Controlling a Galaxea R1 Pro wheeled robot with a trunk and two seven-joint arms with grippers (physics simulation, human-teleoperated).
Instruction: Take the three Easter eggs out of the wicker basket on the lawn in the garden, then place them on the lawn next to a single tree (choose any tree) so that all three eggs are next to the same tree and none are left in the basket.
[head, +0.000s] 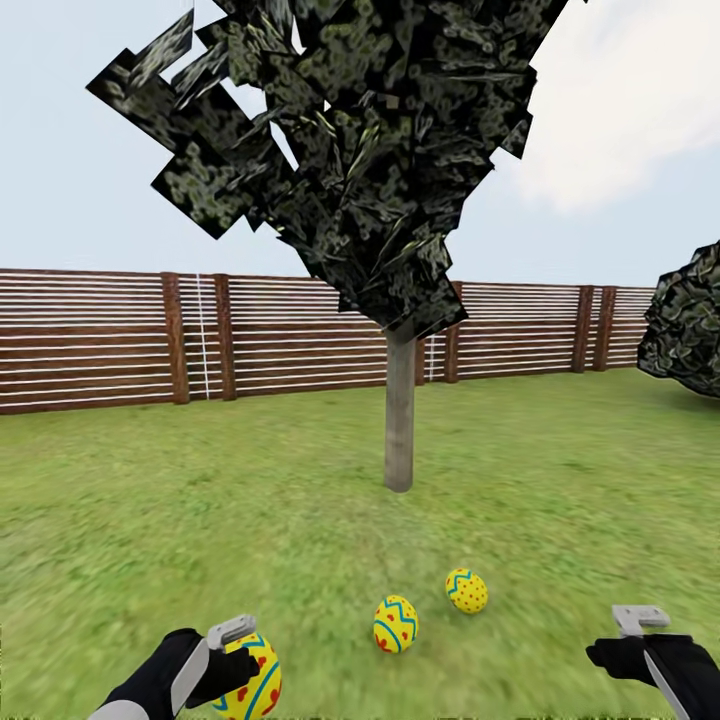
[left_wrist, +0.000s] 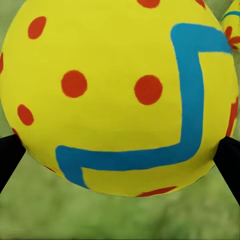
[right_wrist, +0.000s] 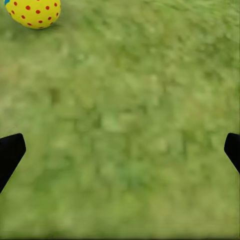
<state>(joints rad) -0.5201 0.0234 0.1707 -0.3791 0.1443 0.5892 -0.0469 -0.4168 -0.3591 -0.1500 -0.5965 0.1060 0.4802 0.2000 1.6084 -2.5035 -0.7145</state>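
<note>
My left gripper (head: 238, 668) is clamped on one egg (head: 250, 680) in front of the tree (head: 399, 410). Two other eggs (head: 396, 624) lie on the lawn (head: 200, 520) nearer its trunk. My right gripper (right_wrist: 120, 150) hangs spread wide over bare grass.

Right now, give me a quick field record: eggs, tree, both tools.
eggs on grass: two small yellow eggs with red dots and blue zigzags, one nearer the robot, one nearer the trunk, apart from each other
third egg: yellow dotted egg held in left tool
tree: grey-brown trunk with dark blocky crown, just beyond the two eggs
lawn: mottled green grass
right tool: open, over bare grass, holding nothing
background: brown slatted wooden fence
basket: not visible
</note>
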